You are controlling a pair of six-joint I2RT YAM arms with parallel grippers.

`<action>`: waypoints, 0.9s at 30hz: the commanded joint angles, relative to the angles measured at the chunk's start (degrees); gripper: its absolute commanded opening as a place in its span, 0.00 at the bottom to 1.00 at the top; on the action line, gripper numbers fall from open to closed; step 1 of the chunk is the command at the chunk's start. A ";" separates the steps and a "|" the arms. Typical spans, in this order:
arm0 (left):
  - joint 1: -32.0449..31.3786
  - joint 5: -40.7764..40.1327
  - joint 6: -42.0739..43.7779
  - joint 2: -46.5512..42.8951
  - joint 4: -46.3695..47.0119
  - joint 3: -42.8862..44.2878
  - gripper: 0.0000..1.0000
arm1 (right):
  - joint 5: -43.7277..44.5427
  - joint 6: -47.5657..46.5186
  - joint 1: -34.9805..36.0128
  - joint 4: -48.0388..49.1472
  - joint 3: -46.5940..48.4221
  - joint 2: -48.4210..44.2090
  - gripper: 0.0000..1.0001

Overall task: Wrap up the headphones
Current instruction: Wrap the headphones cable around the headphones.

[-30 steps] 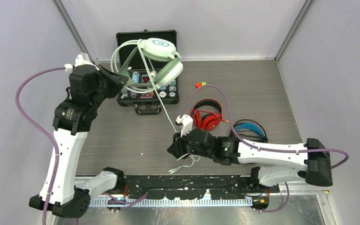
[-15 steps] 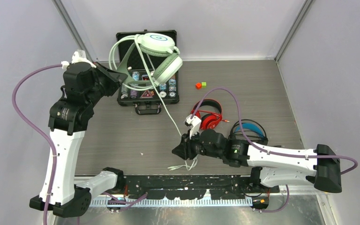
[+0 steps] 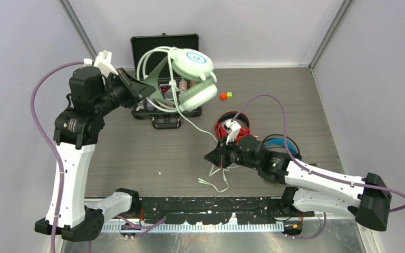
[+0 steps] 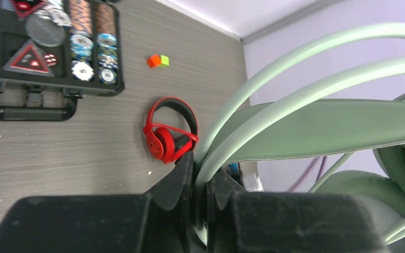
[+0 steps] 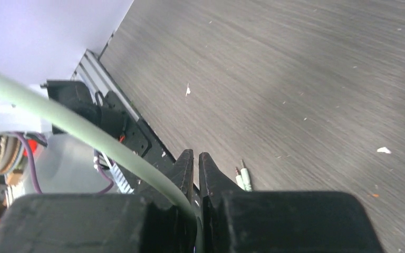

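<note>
Mint headphones [image 3: 192,79] are up in the air over the open case [image 3: 163,41]. The left gripper [image 3: 137,87] is clamped on their headband. The wrist view shows the band pinched between the fingers [image 4: 182,176].

The cable [image 3: 192,122] runs down from the cups to the right gripper [image 3: 213,156], low over the table. Its fingers [image 5: 185,163] are nearly together with the cable nipped between them. The plug end [image 3: 205,182] lies loose on the table near the front edge.

Progress looks early. Some cable crosses the cups, but I can't tell how many turns. A long tail is left to wind.

The red headphones [image 4: 166,141] and black-blue headphones [image 3: 280,143] lie flat on the right, not yet picked up.

Versus a second ago:
- The left arm has swung the mint set to the right and turned it.
- The right gripper has moved right and away from the front edge, up beside the red pair.
- The span of cable between the arms is shorter.
- The loose tail has been dragged along the table.
</note>
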 commanded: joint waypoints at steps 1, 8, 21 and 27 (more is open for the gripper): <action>0.40 19.82 8.78 -0.24 4.66 1.20 0.00 | -5.96 2.67 -6.08 3.91 -0.54 -1.83 0.14; 0.41 41.77 18.52 -0.27 7.36 -4.74 0.00 | -7.53 4.42 -11.61 5.65 0.19 -3.00 0.17; -0.03 42.32 50.76 -7.35 7.45 -17.81 0.00 | -19.14 4.38 -14.97 -5.84 9.21 -7.84 0.15; -4.21 38.27 61.87 -4.86 2.16 -17.07 0.00 | -26.53 9.01 -15.49 -8.41 11.78 -6.57 0.13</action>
